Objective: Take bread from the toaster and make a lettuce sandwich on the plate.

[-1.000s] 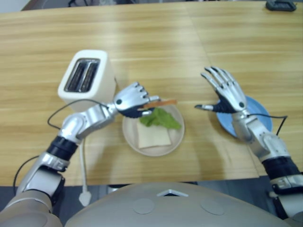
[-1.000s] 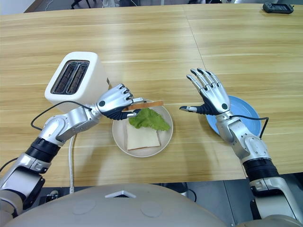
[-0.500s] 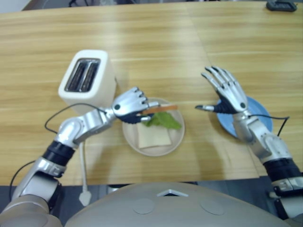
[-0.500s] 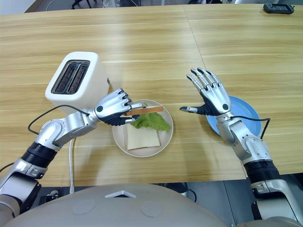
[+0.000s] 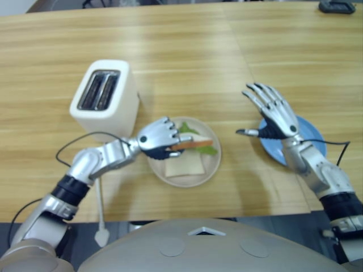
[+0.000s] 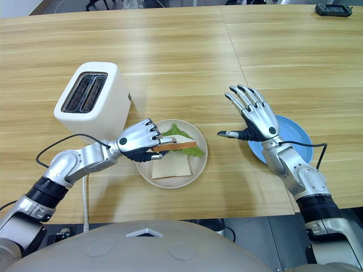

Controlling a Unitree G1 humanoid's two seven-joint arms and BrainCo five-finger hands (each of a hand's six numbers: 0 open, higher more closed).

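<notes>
Bread slice (image 6: 177, 145), toasted brown at the crust, held steeply tilted by one end in the left robot hand (image 6: 136, 146), whose fingers are curled tight around it. It sits over a pale round plate (image 6: 197, 163) on a wooden bench (image 6: 170, 56). Under it lie a leaf of lettuce (image 6: 179, 131) and a lower slice (image 6: 170, 168) of white bread. Whether the bread slice already touches the lettuce cannot be told. A white toaster (image 6: 91, 105) stands just behind the left arm, its cord (image 6: 85, 187) trailing off the near edge. The right robot hand (image 6: 255, 116) is held open with fingers spread and grips nothing, above the bench beside a blue plate (image 6: 295, 136).

Likely risks from here: the slice is pinched at one end only, so it may tip or slide as the fingers let go and land crooked, hanging off the lower slice. The fingers reach in over the plate close to the lettuce — pulling them out could drag the leaf sideways or lift it. Pressing down near the rim could also nudge the plate across the bench, since nothing steadies it.
</notes>
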